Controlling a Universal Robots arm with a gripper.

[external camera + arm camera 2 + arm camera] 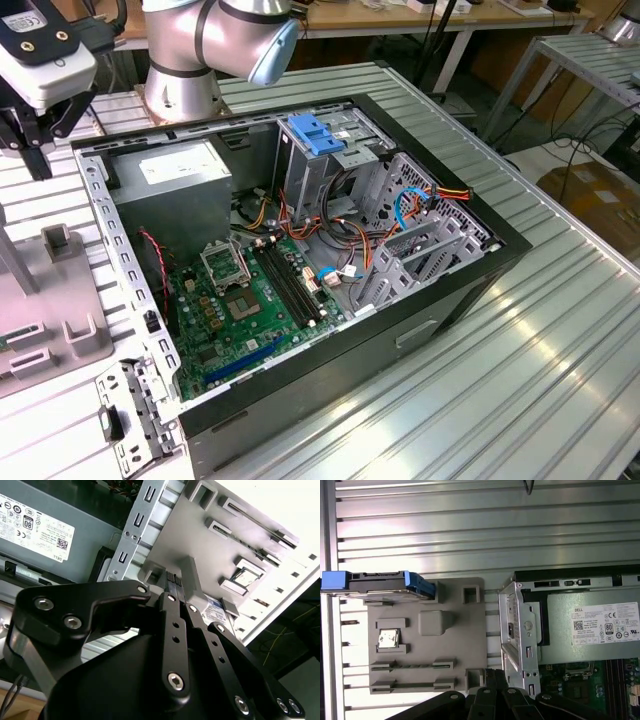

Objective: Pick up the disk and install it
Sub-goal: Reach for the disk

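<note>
One disk point(379, 586), standing on edge along the far side of the grey tray point(451, 645); gripper point(176, 579) hovers empty, fingers pressed together, over the opposite side by the computer case point(519, 630); disk's long axis runs along that far edge.

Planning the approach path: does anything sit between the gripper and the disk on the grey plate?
Nothing visible blocks it. In the first wrist view, the silver-grey disk with blue rails stands on edge at a corner of the grey fixture plate. Between it and the gripper lie only raised blocks moulded on that plate.
</note>
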